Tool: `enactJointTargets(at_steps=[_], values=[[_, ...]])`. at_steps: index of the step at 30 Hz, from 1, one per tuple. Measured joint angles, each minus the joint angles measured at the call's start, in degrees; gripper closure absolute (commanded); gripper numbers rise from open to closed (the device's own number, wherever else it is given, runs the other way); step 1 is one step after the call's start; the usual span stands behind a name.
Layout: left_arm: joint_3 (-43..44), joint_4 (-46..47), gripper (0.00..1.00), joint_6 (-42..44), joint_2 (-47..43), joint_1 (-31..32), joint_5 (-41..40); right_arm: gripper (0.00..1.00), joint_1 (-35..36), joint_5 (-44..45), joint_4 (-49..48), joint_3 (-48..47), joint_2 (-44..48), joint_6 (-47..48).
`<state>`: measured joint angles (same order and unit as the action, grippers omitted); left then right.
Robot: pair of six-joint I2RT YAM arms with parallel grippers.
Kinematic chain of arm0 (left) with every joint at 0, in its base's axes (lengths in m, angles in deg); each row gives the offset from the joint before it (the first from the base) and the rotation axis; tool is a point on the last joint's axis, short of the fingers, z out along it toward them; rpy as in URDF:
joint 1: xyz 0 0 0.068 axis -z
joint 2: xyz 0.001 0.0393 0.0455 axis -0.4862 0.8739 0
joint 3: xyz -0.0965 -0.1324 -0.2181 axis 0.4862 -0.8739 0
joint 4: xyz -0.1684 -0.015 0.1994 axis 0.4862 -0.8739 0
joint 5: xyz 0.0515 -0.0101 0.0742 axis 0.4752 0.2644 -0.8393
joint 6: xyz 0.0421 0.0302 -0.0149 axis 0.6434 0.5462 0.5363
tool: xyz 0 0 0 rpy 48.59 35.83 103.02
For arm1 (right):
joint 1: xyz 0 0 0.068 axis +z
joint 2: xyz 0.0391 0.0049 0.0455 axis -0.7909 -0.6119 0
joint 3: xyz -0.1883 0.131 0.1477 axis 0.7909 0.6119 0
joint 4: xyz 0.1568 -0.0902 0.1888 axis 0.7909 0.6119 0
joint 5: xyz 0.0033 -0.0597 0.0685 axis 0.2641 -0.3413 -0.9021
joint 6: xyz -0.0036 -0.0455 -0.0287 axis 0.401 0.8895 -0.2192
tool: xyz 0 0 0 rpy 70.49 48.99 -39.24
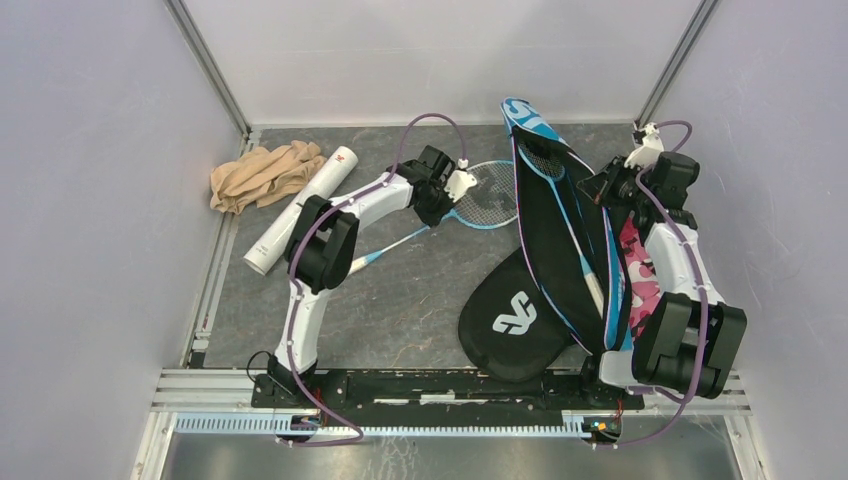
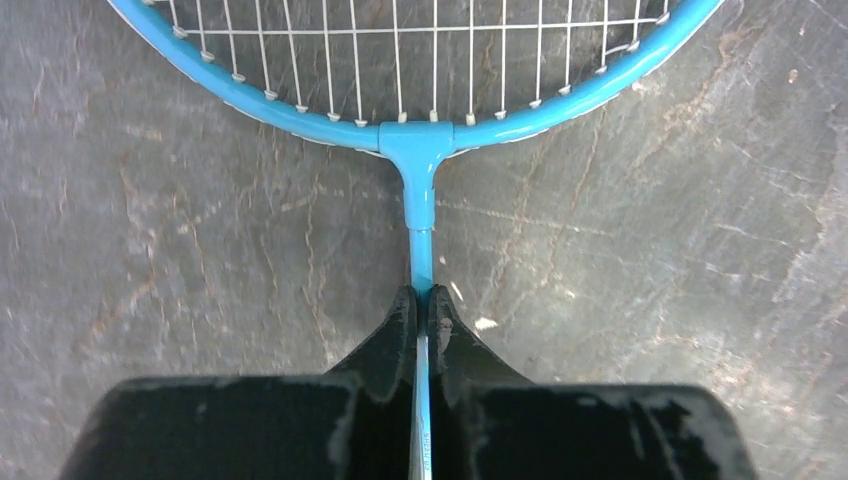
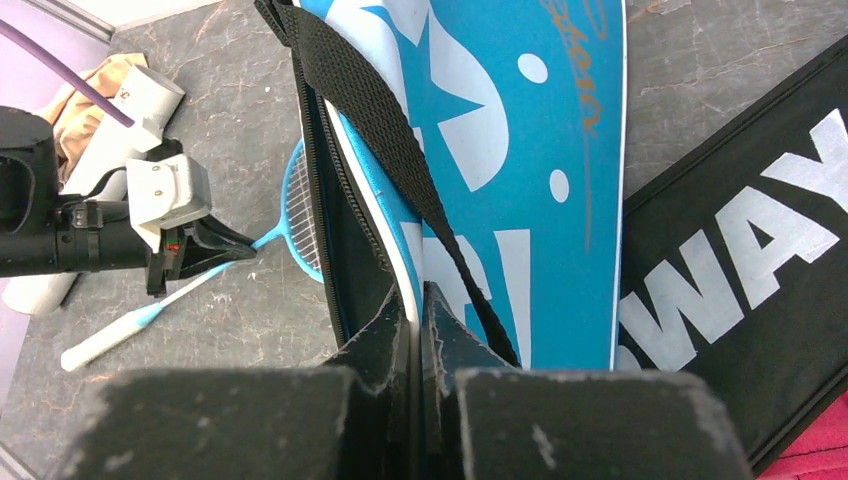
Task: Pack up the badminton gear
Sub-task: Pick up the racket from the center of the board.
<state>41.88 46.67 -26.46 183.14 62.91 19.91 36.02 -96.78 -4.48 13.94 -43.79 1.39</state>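
I have my left hand (image 2: 421, 300) pinched tight on the thin shaft of the blue racket (image 2: 418, 170), just below the T-joint where the strung head begins. The racket lies flat on the bench (image 1: 400, 300) around the middle of its far half, with the handle pointing toward the near left corner. My right hand (image 3: 415, 300) is clamped on the edge of the blue cover (image 3: 520, 150) beside its open zip, and a black strap (image 3: 380, 110) runs slantwise across that cover. The cover stretches along the right half of the bench from the far edge toward the near edge, gaping open, and I can see a second racket (image 1: 545, 158) lying inside it. The black cover (image 1: 515, 320) lies partly under the blue one, close to the near edge. The white tube (image 1: 300, 208) rests slanted near the left edge, its far end just beside the tan cloth (image 1: 262, 172) in the far left corner
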Motion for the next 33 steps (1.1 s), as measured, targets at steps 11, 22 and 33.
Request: enactJointTargets(at_steps=[11, 22, 33], values=[[-6.4, 2.3, 0.98, -11.3, -9.6, 0.0, -7.4, 1.0, 0.0, 3.3, 1.5, -2.7, -0.1, -0.5], [-13.1, 1.9, 0.98, -13.8, -19.1, -0.3, -15.0, 1.0, 0.2, 12.3, 1.4, -2.7, 0.7, -2.7], [-17.3, 1.0, 0.98, -13.8, -26.4, 3.2, -16.4, 1.0, 5.3, 18.7, -0.3, -2.7, 1.0, -3.9]])
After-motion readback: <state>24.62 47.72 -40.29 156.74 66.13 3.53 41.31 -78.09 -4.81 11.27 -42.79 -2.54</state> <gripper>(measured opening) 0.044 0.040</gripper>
